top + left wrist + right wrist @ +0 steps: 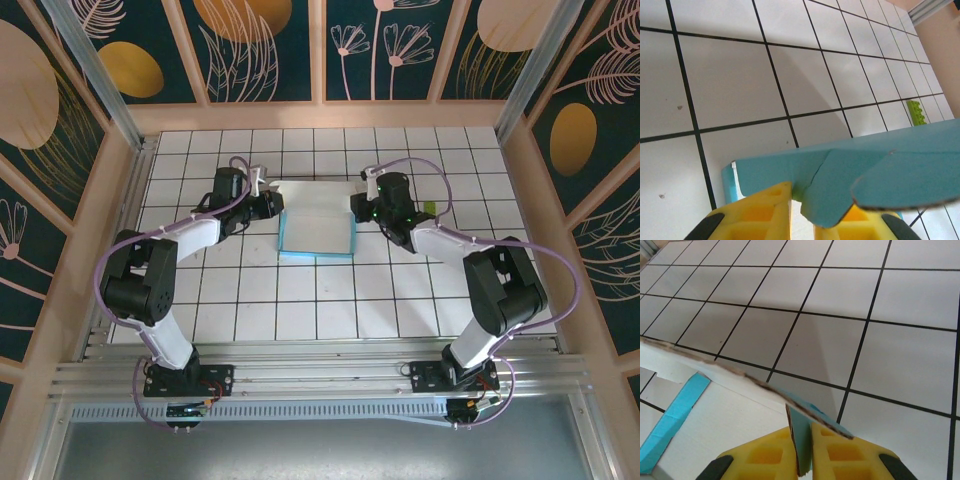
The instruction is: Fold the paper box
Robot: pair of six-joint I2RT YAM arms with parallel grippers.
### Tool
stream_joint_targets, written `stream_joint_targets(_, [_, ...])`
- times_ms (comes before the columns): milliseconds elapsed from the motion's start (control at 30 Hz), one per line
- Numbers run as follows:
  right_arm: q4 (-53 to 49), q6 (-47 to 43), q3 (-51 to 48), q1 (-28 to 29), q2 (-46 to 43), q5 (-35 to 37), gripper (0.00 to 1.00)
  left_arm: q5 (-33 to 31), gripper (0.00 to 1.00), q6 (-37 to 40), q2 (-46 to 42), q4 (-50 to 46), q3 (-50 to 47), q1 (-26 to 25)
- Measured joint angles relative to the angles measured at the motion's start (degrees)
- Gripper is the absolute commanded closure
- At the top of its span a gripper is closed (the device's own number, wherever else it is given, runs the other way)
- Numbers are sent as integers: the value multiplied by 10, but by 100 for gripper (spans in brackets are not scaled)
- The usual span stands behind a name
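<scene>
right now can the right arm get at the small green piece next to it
Probably not yet: the green piece lies close beside that arm, but the right gripper is shut on the paper box edge and must let go first.

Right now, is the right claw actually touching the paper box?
Touching. The right wrist view shows the right gripper with its yellow fingers closed on an edge flap of the paper box. The card is pinched between them with no gap.
</scene>
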Motion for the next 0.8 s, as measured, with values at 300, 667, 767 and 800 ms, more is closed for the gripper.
stream_joint_targets(300, [33,64,-32,23,-14,16,84,8,83,-13,-18,5,-55,-12])
stream_joint_targets(667, [54,34,-62,68,-32,77,86,-7,67,-10,-93,-3,-110,-17])
stream_joint_targets(767, [46,-21,-62,69,-37,92,86,-53,62,13,-162,-32,-115,-18])
stream_joint_targets(800, [43,-41,-62,69,-39,96,87,-77,61,26,-188,-44,-115,-19])
